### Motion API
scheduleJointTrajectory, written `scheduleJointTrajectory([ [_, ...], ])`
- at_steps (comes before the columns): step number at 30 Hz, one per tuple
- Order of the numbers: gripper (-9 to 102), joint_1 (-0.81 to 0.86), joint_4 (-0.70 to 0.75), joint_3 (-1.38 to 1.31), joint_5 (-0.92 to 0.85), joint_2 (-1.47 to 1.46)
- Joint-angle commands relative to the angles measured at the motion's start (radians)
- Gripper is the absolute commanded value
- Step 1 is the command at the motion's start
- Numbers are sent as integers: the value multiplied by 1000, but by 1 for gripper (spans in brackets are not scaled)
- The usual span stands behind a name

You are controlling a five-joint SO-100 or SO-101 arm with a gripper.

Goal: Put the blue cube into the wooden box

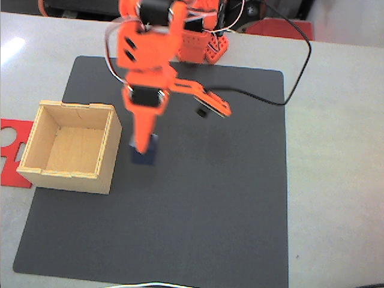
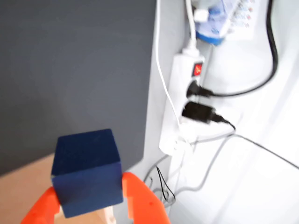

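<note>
Hand (image 2: 91, 205) clamped on blue cube (image 2: 87, 172) (faces slightly tilted, no long axis), just beside wooden box (image 1: 71, 147).

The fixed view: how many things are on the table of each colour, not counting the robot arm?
Blue: 1, the blue cube
Pale wood: 1, the wooden box
Red: 1, the flat red cut-out piece
Dark grey: 1, the mat
Total: 4
</note>
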Motion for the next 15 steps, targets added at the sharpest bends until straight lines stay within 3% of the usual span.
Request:
scheduleJointTrajectory([
  [1, 0, 100, 11, -64, -49, 86],
  [9, 0, 400, -132, -61, -184, 92],
  [15, 0, 499, -256, -66, -213, -31],
])
